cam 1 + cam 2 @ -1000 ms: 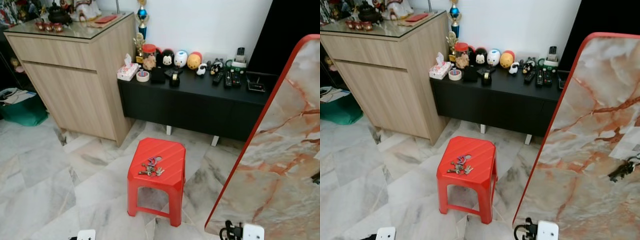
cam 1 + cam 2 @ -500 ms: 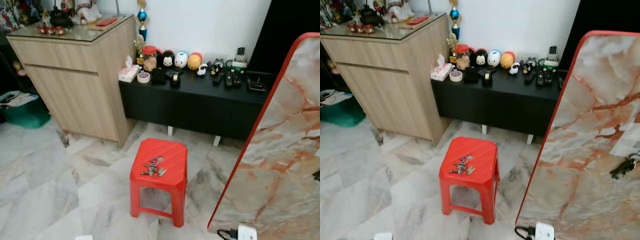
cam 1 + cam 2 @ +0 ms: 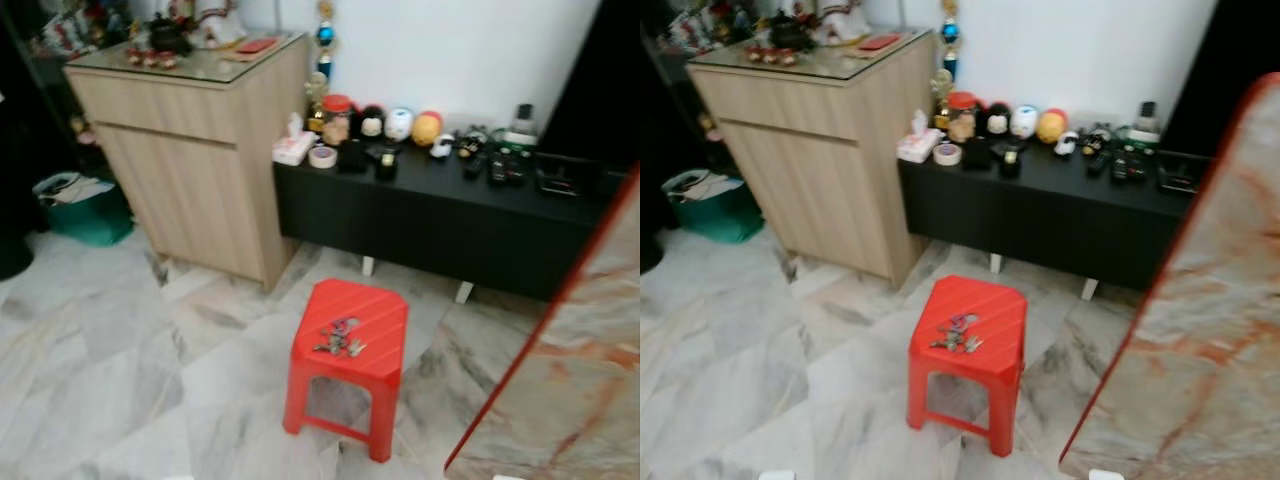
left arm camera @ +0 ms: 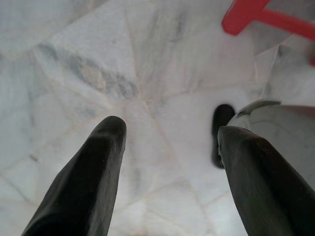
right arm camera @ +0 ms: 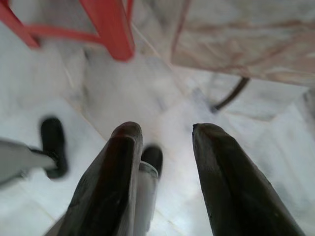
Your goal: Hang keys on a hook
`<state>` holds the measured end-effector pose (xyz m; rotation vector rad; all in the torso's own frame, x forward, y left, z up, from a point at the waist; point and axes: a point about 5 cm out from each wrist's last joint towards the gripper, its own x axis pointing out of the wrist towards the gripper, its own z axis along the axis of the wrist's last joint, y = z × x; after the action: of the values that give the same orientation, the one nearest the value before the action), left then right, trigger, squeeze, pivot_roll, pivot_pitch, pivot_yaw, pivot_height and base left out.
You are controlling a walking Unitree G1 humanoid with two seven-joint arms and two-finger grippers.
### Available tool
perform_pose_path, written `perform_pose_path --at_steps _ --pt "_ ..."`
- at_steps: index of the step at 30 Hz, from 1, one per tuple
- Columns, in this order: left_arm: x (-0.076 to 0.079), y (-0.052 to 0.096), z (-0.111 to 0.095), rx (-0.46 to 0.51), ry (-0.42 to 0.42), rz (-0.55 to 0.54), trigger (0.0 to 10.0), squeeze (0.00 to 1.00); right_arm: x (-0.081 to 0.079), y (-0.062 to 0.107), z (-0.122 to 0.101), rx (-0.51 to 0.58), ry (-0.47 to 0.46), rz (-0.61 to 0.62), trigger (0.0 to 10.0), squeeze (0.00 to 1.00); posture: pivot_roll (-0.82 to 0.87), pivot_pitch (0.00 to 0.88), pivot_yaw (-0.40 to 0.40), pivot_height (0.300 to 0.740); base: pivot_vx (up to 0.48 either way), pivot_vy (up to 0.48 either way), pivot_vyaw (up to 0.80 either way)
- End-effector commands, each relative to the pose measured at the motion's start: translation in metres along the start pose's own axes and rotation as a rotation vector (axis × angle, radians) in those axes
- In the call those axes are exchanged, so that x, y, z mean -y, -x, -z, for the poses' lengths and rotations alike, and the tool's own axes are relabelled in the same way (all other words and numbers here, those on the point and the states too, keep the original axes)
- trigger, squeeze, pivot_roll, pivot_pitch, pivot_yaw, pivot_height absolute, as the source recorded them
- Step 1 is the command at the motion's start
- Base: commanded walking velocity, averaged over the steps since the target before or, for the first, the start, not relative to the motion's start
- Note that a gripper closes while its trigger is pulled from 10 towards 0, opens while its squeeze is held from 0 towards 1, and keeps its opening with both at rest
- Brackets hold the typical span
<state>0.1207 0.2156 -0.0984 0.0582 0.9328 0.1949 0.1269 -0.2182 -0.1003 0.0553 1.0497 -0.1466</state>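
Note:
A bunch of keys lies on top of a small red plastic stool standing on the marble floor ahead of me. At the right edge leans a marble-patterned board with a red rim. My left gripper hangs low over the floor, open, with nothing between its fingers. My right gripper hangs beside a red stool leg, also open and empty. No hook can be made out on the blurred board.
A black low cabinet with figurines and remotes runs along the white wall behind the stool. A tall wooden cabinet stands at its left, and a green bin sits further left. Open marble floor lies to the left.
The whole picture has shifted rightward and blurred, so the camera turned left. The board now shows less at the right edge. The keys and stool have not moved.

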Motion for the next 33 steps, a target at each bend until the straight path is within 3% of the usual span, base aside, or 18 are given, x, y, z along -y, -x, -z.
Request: perform_pose_path --at_steps 1,9,19,22,27,30,33 --pt "0.005 0.000 0.001 -0.008 -0.014 0.012 10.0 0.00 0.011 0.003 0.009 -0.035 -0.028 0.023 10.0 0.00 0.05 0.000 -0.008 0.740 0.000 0.480 0.00" --pt "-0.001 0.001 0.003 -0.011 -0.013 -0.002 10.0 0.00 0.003 -0.001 -0.003 -0.022 -0.065 0.017 10.0 0.00 0.06 0.000 0.005 0.740 0.000 0.480 0.00" --pt "-0.017 0.002 0.004 -0.006 -0.027 -0.034 10.0 0.00 -0.053 -0.007 -0.015 -0.010 -0.073 -0.054 10.0 0.00 0.05 0.000 0.026 0.740 0.000 0.480 0.00" --pt "-0.017 0.002 0.003 -0.001 -0.039 -0.029 10.0 0.00 -0.057 -0.007 -0.017 -0.011 -0.041 -0.065 10.0 0.00 0.04 0.000 0.021 0.740 0.000 0.480 0.00" --pt "-0.016 0.002 0.004 -0.014 -0.031 -0.027 10.0 0.00 -0.050 -0.008 -0.021 -0.001 -0.035 -0.057 10.0 0.00 0.03 0.000 0.024 0.740 0.000 0.480 0.00" --pt "-0.010 0.002 0.006 -0.026 -0.037 -0.018 10.0 0.00 -0.028 -0.007 -0.017 0.000 -0.082 -0.010 10.0 0.00 0.04 0.000 0.034 0.740 0.000 0.182 0.00" --pt "-0.005 0.002 0.007 -0.023 -0.037 -0.011 10.0 0.00 -0.020 -0.006 -0.013 -0.004 -0.099 0.007 10.0 0.00 0.04 0.000 0.034 0.740 0.000 -0.089 0.00"
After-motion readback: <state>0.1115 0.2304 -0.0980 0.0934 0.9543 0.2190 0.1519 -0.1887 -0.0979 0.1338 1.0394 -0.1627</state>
